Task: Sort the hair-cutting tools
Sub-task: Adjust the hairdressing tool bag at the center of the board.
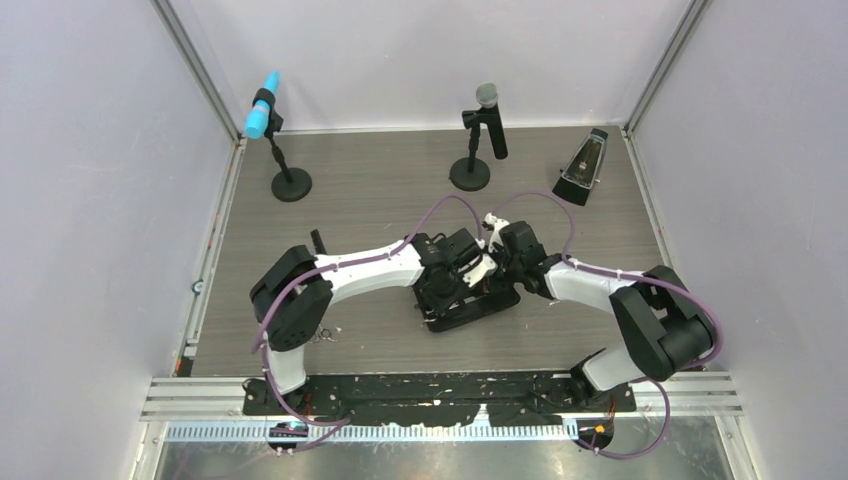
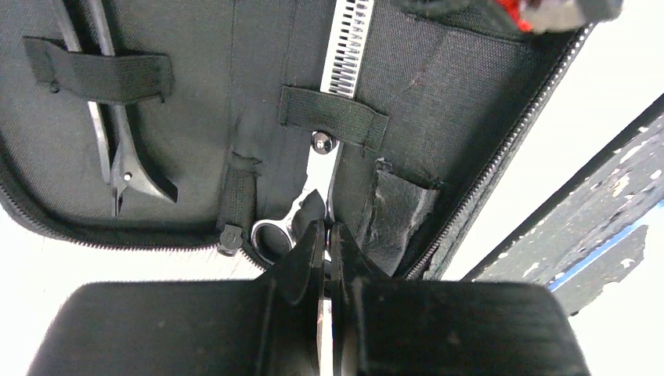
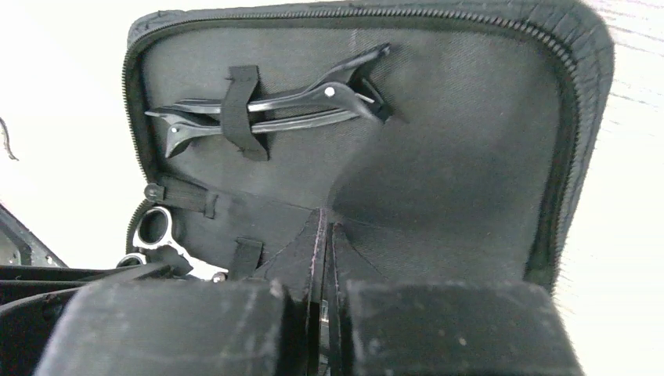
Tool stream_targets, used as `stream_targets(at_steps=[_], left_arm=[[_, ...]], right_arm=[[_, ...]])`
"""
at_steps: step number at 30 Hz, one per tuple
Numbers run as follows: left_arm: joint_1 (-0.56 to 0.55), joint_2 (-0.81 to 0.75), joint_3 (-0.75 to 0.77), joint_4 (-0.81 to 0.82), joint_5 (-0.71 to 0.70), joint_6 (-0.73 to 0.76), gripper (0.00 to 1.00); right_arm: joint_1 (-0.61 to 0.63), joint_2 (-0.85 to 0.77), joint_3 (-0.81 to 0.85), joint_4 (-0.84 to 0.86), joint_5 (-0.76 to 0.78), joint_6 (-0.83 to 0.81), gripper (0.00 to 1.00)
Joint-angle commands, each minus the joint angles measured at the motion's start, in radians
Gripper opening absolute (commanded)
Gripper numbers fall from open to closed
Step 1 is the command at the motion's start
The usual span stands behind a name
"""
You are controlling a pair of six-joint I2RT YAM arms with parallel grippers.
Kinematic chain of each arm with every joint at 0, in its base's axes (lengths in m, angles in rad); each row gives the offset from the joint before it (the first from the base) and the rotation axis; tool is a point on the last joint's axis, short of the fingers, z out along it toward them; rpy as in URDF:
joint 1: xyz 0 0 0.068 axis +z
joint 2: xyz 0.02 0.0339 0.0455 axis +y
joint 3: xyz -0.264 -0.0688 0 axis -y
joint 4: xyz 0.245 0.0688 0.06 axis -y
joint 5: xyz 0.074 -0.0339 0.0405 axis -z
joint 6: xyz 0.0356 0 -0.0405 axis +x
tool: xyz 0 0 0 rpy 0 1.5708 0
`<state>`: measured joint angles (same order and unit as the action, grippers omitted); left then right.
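Observation:
An open black zip case (image 1: 478,306) lies mid-table with both grippers over it. In the left wrist view, silver scissors (image 2: 345,47) with a toothed blade sit under an elastic strap. My left gripper (image 2: 323,225) is shut on their handle beside the finger ring (image 2: 270,235). Two black hair clips (image 2: 117,160) rest under another strap on the left. In the right wrist view, the hair clips (image 3: 274,110) lie high on the lining. My right gripper (image 3: 323,221) is shut on a puckered fold of that lining. The scissors' ring (image 3: 156,229) shows at lower left.
Two microphones on round black bases stand at the back, one with a blue head (image 1: 264,115) at the left and one with a grey head (image 1: 487,118) in the middle. A dark metronome-like object (image 1: 583,168) sits at back right. The case's zipper edge (image 2: 501,149) runs along the right.

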<state>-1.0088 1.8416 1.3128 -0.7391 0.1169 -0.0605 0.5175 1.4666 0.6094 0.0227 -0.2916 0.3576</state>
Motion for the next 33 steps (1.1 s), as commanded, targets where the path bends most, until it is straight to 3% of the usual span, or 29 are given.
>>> stream_targets(at_steps=[1, 5, 10, 13, 17, 20, 25, 29, 33], left_arm=[[-0.005, -0.007, 0.038, 0.103, -0.012, -0.092, 0.0], [-0.004, 0.01, 0.006, 0.077, -0.033, -0.108, 0.0], [-0.004, -0.004, -0.021, 0.066, -0.062, -0.139, 0.03], [-0.005, -0.036, -0.024, 0.061, -0.072, -0.157, 0.17], [-0.005, -0.102, -0.037, 0.067, -0.061, -0.198, 0.56], [-0.005, -0.162, -0.07, 0.092, -0.05, -0.245, 0.68], [-0.005, -0.255, -0.164, 0.146, -0.047, -0.297, 0.68], [-0.005, -0.269, -0.196, 0.146, -0.07, -0.317, 0.66], [-0.005, -0.269, -0.208, 0.168, -0.056, -0.337, 0.64]], right_arm=[[0.02, -0.044, 0.006, 0.051, -0.056, 0.035, 0.05], [0.008, -0.117, 0.013, -0.038, 0.035, 0.022, 0.1], [-0.015, -0.223, 0.027, -0.166, 0.134, 0.004, 0.3], [-0.019, -0.277, 0.053, -0.232, 0.185, -0.011, 0.38], [-0.019, -0.315, 0.074, -0.329, 0.215, -0.003, 0.44], [-0.019, -0.33, 0.057, -0.368, 0.183, 0.014, 0.46], [-0.019, -0.36, -0.006, -0.394, 0.186, 0.065, 0.49], [-0.025, -0.408, -0.026, -0.433, 0.307, 0.071, 0.6], [-0.058, -0.372, -0.015, -0.449, 0.355, 0.04, 0.61]])
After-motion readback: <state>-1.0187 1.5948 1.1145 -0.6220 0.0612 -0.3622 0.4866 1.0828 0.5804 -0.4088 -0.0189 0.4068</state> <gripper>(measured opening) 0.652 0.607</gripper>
